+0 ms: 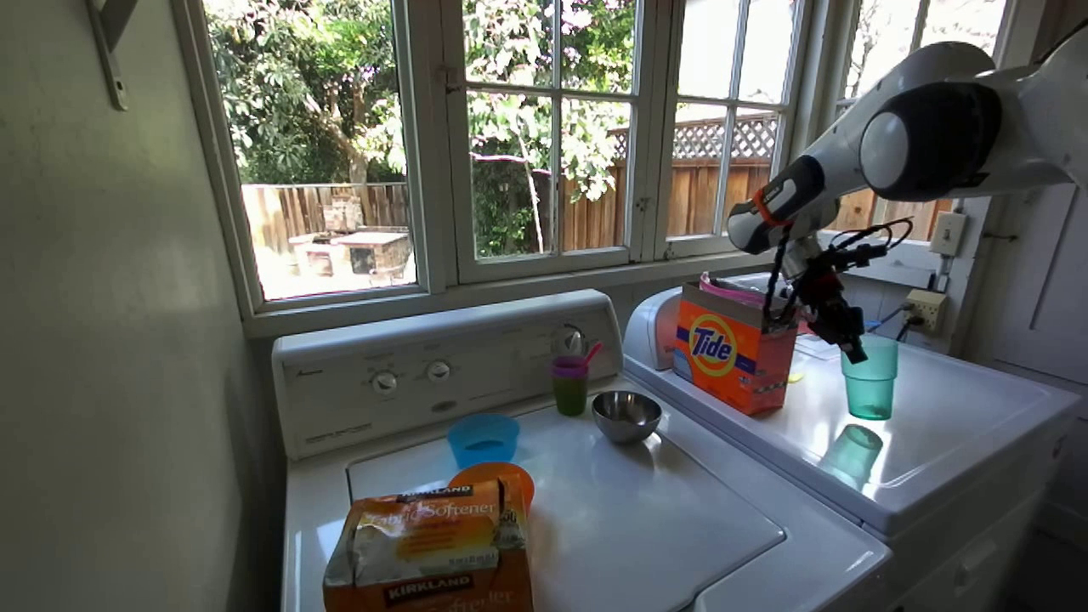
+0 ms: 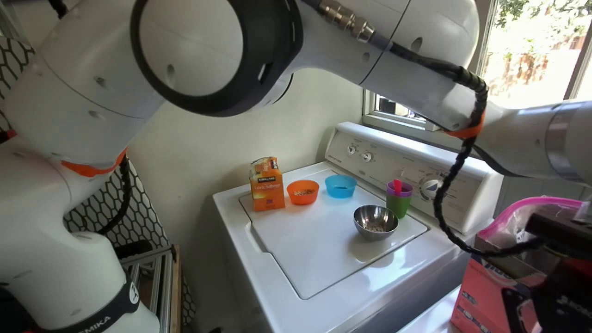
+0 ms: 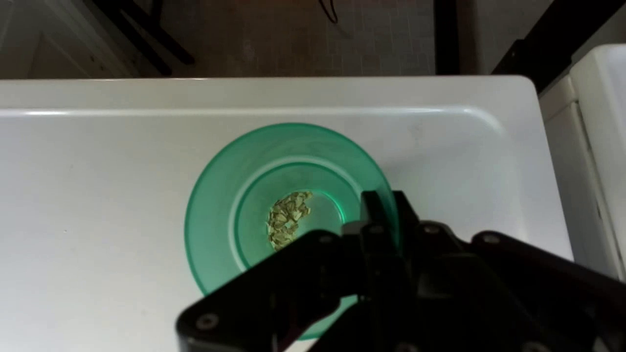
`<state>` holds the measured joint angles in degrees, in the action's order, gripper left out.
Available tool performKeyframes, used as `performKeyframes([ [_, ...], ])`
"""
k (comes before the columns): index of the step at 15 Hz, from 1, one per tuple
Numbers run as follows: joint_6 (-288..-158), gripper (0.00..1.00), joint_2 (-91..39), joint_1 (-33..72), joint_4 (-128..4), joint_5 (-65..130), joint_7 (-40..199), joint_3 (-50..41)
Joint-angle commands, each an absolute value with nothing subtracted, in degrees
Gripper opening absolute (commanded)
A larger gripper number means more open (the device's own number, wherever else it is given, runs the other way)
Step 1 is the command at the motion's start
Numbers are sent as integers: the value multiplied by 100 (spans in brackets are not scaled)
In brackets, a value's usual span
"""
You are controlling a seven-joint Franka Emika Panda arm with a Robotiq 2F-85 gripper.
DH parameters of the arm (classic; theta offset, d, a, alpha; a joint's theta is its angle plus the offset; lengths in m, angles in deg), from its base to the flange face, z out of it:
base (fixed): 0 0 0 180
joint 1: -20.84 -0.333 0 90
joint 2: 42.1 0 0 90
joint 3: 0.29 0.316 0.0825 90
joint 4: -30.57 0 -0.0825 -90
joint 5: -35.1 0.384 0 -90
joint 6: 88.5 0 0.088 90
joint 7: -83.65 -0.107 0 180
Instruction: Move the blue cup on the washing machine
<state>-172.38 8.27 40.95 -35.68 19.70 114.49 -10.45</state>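
Pinches the blue cup (image 1: 870,382) in the gripper (image 3: 385,205).
Holds it over a glossy white appliance (image 1: 960,416) beside the washing machine (image 1: 629,510), near paned windows (image 1: 554,170).

In an exterior view the pincer (image 1: 853,352) points downward at a slant; in the wrist view its fingers (image 3: 373,203) are pinched close together. The wrist (image 1: 752,231) sits above the pincer, and the forearm (image 2: 411,88) slopes toward it from the elbow (image 2: 210,46), which stands higher than the pincer. A black cable (image 2: 455,167) hangs in a curve from the forearm toward the pincer. The base (image 2: 88,282) is well apart from the pincer.
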Motion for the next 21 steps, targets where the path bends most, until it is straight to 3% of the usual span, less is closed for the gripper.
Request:
performKeyframes([
  [1, -17678, 2, 20, 3730, -4861, 1510, 11408, -1086],
  [10, -19032, 2, -1555, 4158, -6819, 1859, 11707, -893],
  [21, -20787, 2, -3081, 3412, -9490, 1366, 11316, -763],
])
